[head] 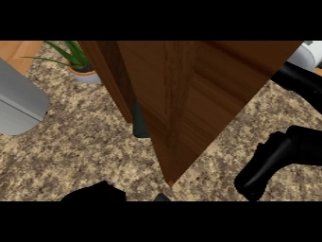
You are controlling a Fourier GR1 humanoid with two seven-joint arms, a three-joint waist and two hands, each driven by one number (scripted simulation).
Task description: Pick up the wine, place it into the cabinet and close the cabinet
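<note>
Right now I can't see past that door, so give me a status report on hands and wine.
Right hand empty, off the brown wooden cabinet door. Left hand low at frame edge. Dark wine bottle barely visible behind door. Door ajar.

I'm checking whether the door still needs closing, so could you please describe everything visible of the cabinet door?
The cabinet door is a flat panel of brown wood with a darker vertical grain. It stands open, swung out over the speckled counter, and fills the middle of the view, narrowing to a point near the lower edge. Beside its left edge shows the darker cabinet side, with a dark green shape, probably the wine, at its foot. The right hand is close to its right, seemingly not touching it.
</note>
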